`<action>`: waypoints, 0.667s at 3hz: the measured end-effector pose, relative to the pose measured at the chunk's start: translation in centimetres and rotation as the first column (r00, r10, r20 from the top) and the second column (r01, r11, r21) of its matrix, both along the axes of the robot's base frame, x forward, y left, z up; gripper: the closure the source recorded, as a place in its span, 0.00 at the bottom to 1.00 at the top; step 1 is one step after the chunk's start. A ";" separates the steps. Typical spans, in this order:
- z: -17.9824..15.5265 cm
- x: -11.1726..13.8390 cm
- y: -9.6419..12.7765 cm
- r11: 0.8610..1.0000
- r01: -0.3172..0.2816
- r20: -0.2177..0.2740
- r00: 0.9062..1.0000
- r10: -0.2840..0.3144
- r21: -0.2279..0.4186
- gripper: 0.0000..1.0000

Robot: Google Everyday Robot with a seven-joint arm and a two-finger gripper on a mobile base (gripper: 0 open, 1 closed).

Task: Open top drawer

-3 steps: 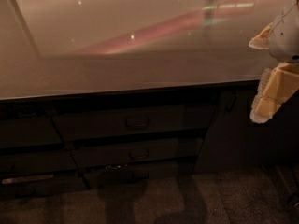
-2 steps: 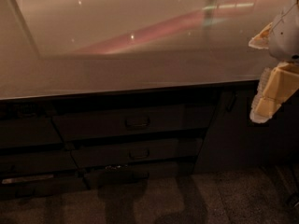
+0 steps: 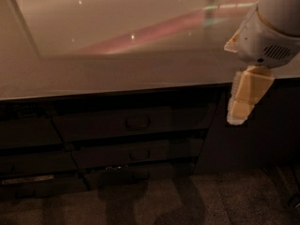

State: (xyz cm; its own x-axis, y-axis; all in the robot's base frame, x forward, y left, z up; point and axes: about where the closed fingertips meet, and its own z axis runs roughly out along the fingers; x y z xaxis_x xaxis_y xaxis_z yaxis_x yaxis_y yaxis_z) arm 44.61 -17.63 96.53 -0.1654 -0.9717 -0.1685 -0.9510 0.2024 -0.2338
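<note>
The top drawer (image 3: 133,123) is a wide dark front just under the counter edge, with a small curved handle (image 3: 138,123) at its centre. It sits flush with the cabinet. My gripper (image 3: 243,102) hangs at the right, cream-coloured below a white wrist (image 3: 267,32). It is in front of the counter's edge, higher than the countertop and well to the right of the handle, touching nothing.
A glossy pale countertop (image 3: 117,55) fills the upper half of the view. Below the top drawer is a slimmer drawer (image 3: 138,153) with its own handle. More dark fronts (image 3: 33,163) stack at the left. A plain dark panel (image 3: 253,144) stands at the right above speckled floor (image 3: 187,200).
My gripper and wrist have shifted a little to the left, toward the drawers. The drawer fronts have not moved.
</note>
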 end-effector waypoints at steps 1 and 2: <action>-1.6 -0.3 4.9 0.996 -0.084 -0.024 0.996 0.083 -0.041 0.00; -1.6 -0.3 5.0 0.996 -0.085 -0.022 0.996 0.084 -0.042 0.00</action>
